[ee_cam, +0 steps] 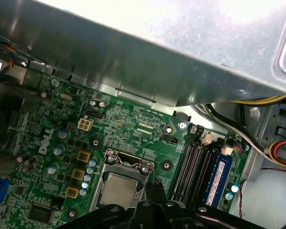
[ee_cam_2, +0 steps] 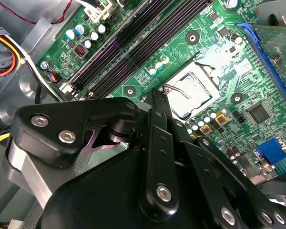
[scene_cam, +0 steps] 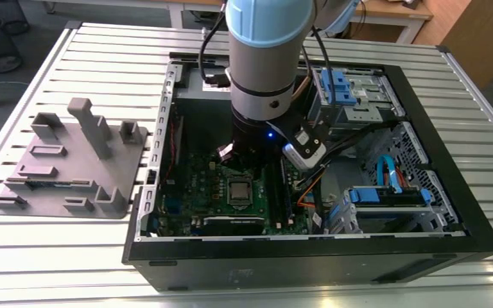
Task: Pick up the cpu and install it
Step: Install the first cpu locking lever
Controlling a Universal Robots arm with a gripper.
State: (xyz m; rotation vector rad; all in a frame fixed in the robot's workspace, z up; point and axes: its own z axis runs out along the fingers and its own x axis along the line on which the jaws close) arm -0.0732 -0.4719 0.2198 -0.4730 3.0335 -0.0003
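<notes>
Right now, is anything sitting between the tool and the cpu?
Nothing visible. The cpu already lies in its socket on the green board, and the tool hangs just above its edge with no cable or part in between in both wrist views.

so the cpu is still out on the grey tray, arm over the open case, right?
Not the tray. The cpu lies in the motherboard socket, as the first wrist view shows. The arm is indeed over the open case; the grey tray sits outside it.
</notes>
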